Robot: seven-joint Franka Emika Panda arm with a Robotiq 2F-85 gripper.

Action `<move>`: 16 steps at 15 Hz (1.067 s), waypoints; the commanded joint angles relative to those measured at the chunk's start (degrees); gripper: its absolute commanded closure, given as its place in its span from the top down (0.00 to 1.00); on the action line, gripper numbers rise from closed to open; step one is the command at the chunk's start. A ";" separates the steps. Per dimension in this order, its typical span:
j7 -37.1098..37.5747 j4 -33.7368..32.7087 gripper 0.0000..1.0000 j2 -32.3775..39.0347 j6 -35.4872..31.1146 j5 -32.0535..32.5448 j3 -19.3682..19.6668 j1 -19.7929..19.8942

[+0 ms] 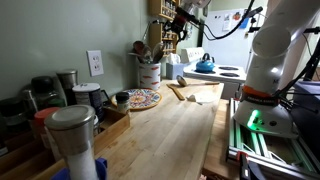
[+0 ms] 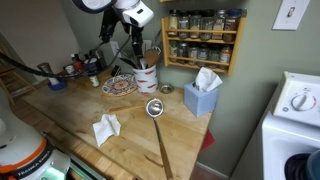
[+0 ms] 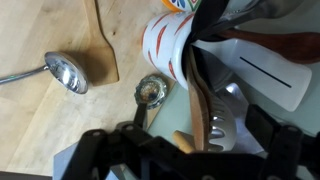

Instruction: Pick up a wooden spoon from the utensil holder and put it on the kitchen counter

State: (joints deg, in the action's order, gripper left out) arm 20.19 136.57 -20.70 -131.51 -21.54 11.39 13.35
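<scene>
The cream-white utensil holder [image 1: 150,73] stands at the back of the light-wood kitchen counter [image 1: 170,130], also seen in the other exterior view [image 2: 146,77]. Several utensils stick out of it. In the wrist view the holder [image 3: 168,42] lies just below the camera. A brown wooden utensil [image 3: 200,100] and a slotted metal spoon [image 3: 228,120] rise toward me. I cannot tell which is the wooden spoon. My gripper [image 3: 190,160] hangs over these utensils with its fingers spread, and holds nothing. It shows in both exterior views [image 1: 178,18] [image 2: 135,42].
A steel ladle [image 2: 155,108] and a flat wooden spatula [image 1: 178,92] lie on the counter. A patterned plate [image 1: 142,98], a blue tissue box [image 2: 202,96], a crumpled napkin [image 2: 106,127] and a spice rack [image 2: 205,40] are nearby. A blue kettle [image 1: 205,65] sits on the stove.
</scene>
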 commanded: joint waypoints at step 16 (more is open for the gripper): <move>-8.70 -2.50 0.46 6.33 -8.39 -8.21 1.86 -2.47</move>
State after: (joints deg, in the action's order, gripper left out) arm 14.82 135.04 -15.89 -138.48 -27.81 12.35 12.22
